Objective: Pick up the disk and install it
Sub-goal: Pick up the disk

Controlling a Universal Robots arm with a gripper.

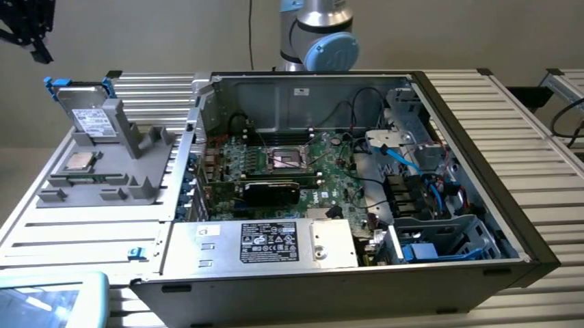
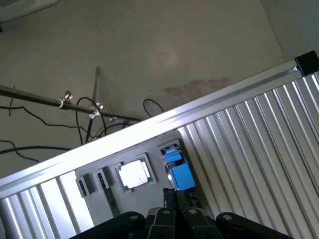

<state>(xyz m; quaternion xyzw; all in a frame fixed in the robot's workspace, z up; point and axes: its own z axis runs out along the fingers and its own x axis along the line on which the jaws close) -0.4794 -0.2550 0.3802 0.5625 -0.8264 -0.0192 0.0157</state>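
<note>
The disk (image 1: 91, 117) stands upright in a grey fixture (image 1: 119, 171) at the exterior view's left, beside the computer case. It is silver-grey with a white label, and its blue carrier tabs stick up at the top. The wrist view looks down on it edge-on, so it shows mostly as the blue carrier (image 2: 177, 170). My gripper (image 2: 174, 195) hangs above that blue carrier with its black fingers shut together and nothing between them. It does not touch the disk. The arm's blue and silver joint (image 1: 319, 37) rises behind the case.
The open computer case (image 1: 511, 225) lies on a slatted aluminium table (image 1: 511, 116), with a silver box with a black label (image 1: 273, 242) at the front and a blue-edged drive bay (image 1: 429, 249). A square silver chip (image 1: 81, 162) (image 2: 134, 173) rests on the fixture. Cables (image 2: 75, 107) trail over the floor.
</note>
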